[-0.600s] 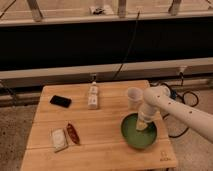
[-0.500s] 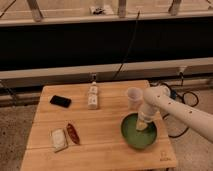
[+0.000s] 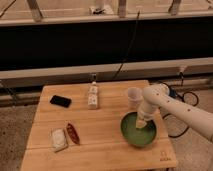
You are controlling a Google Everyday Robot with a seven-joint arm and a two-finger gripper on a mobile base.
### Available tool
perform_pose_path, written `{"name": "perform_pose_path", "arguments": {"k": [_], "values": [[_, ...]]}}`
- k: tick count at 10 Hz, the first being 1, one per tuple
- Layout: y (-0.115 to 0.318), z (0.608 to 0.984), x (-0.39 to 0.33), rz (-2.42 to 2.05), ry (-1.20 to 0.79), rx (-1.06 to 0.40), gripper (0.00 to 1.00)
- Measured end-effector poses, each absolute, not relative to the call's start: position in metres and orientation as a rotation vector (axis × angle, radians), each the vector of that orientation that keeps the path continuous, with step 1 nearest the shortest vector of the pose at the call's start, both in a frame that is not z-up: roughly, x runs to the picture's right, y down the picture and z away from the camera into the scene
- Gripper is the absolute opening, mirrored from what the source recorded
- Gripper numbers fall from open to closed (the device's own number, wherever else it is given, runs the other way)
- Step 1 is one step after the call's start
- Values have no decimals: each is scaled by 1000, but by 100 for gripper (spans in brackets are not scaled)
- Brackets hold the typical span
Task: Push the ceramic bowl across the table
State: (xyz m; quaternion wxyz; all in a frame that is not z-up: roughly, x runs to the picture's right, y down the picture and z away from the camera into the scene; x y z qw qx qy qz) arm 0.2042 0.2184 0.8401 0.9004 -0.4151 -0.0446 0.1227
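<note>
A dark wall panel (image 3: 60, 42) is spanning behind the bench (image 3: 100, 150); speckled floor (image 3: 15, 130) is showing at left. The pincer (image 3: 141, 123) is hovering over the bench's right side.

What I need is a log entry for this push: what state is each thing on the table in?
Bowl: upright on the table, gripper inside it.
Gripper: lowered into the bowl.
Cup: upright, just behind the bowl.
Phone: lying flat.
White strip: standing upright mid-table.
White packet: lying flat.
Red packet: lying flat beside it.
</note>
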Motion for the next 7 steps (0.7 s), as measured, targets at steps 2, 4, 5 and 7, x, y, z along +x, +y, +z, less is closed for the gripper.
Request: {"name": "perform_pose_path", "arguments": {"k": [2,4,5,7], "values": [[214,847,201,252,-95,-855,4],[211,846,202,252,-96,-854,4],[211,846,202,252,-95,-856,4],[203,856,199,253,-97,-851,4]]}}
